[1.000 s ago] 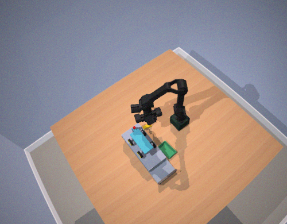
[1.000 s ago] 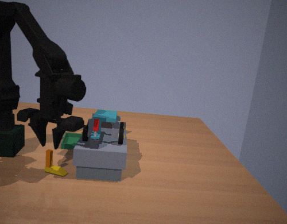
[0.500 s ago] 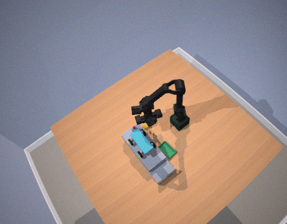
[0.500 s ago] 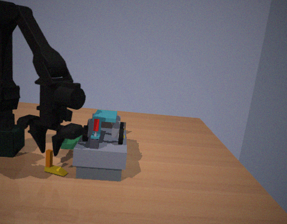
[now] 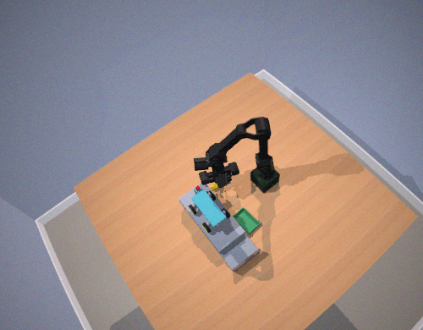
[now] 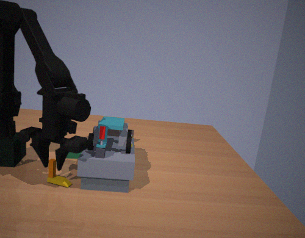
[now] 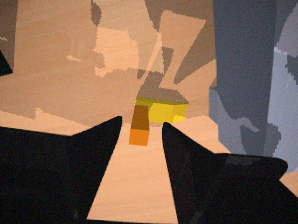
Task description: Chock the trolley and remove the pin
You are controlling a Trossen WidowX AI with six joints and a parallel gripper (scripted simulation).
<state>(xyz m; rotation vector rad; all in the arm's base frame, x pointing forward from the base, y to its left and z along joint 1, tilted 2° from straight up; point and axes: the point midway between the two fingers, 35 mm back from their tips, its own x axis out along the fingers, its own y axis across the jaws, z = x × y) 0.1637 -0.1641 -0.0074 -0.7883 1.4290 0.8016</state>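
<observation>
The yellow chock [image 5: 214,186] [image 6: 59,181] [image 7: 165,112] lies on the table beside the ramp's uphill end, its orange handle [image 6: 52,168] [image 7: 139,137] upright. My gripper [image 6: 53,168] [image 7: 142,123] is partly open and points down, its fingertips either side of the handle's upper part, not closed on it. The cyan trolley [image 5: 209,207] [image 6: 113,122] stands on the grey ramp [image 6: 105,169] [image 7: 245,50]. The red-headed stop pin [image 5: 198,188] [image 6: 102,133] is in place at its uphill end. The green tray [image 5: 247,221] [image 6: 74,155] is mostly hidden in the exterior view.
The ramp's side wall rises close to the right of the chock in the wrist view. The arm's dark base [image 5: 265,179] [image 6: 6,152] stands on the table [image 5: 330,203], on the tray's side of the ramp. The ramp's low end [image 5: 247,254] lies beyond the tray.
</observation>
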